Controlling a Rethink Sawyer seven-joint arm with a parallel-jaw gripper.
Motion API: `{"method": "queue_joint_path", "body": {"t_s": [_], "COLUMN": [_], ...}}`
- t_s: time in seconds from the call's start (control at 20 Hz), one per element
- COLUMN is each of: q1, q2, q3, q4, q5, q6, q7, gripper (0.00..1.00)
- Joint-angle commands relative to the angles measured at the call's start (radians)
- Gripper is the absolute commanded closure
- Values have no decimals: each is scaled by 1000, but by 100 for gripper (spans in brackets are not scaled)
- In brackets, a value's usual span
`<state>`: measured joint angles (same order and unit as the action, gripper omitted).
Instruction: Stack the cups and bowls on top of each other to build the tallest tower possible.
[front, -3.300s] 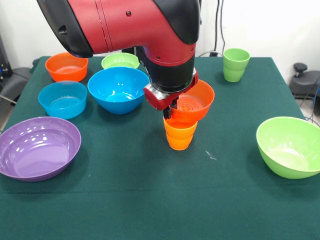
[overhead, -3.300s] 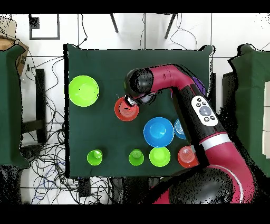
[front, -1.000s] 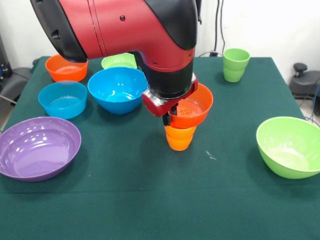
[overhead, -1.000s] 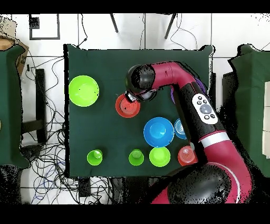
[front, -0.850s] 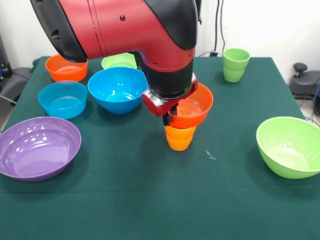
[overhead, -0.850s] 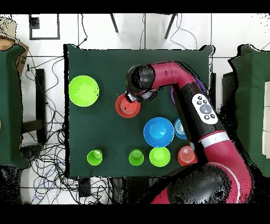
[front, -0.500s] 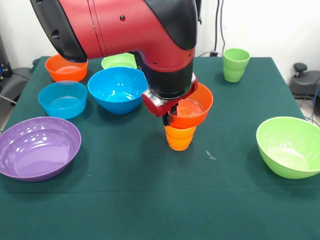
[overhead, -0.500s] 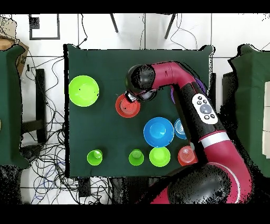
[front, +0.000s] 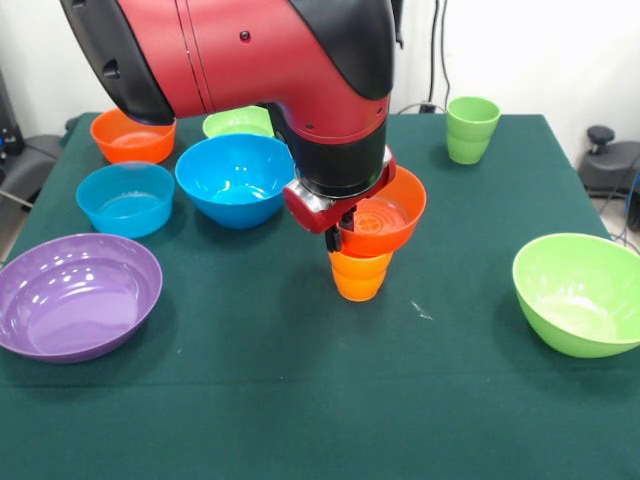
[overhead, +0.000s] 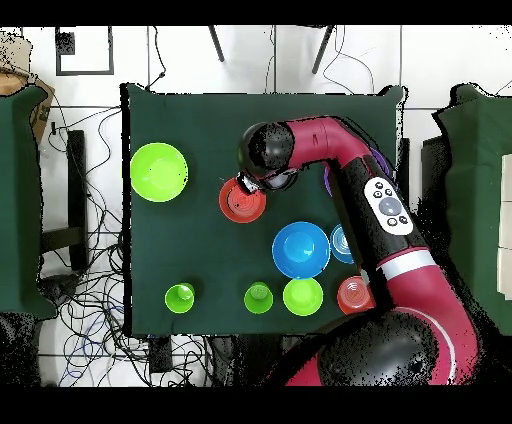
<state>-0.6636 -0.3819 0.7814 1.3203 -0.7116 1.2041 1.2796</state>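
An orange bowl (front: 385, 215) sits, slightly tilted, on an upright orange cup (front: 360, 276) near the table's middle, forming a low tower. My gripper (front: 337, 238) is shut on the bowl's left rim, one finger inside and one outside. In the overhead view the orange bowl (overhead: 242, 202) hides the cup, and my gripper (overhead: 241, 184) is at its edge. A green cup (front: 472, 128) stands at the back right. A second green cup (overhead: 258, 297) shows only from overhead.
A blue bowl (front: 235, 178), a light blue bowl (front: 125, 198), a purple bowl (front: 75, 295), another orange bowl (front: 132, 136) and a small lime bowl (front: 238, 122) lie on the left. A large lime green bowl (front: 580, 293) sits at the right edge.
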Motion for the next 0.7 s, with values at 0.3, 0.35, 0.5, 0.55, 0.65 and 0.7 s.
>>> {"method": "queue_joint_path", "body": {"t_s": [0.3, 0.35, 0.5, 0.55, 0.65, 0.7], "q1": [19, 20, 11, 12, 8, 8], "q2": [66, 65, 61, 63, 58, 56], "q3": [-16, -14, -9, -9, 0, -2], "q4": [-17, -21, -20, -26, -23, -25], "q5": [-109, -111, -120, -123, -122, -127], "q6": [-72, -68, -79, -78, -88, -84], "q7": [-331, -342, -364, -370, -378, -387], "gripper": [100, 100, 100, 100, 100, 100]}}
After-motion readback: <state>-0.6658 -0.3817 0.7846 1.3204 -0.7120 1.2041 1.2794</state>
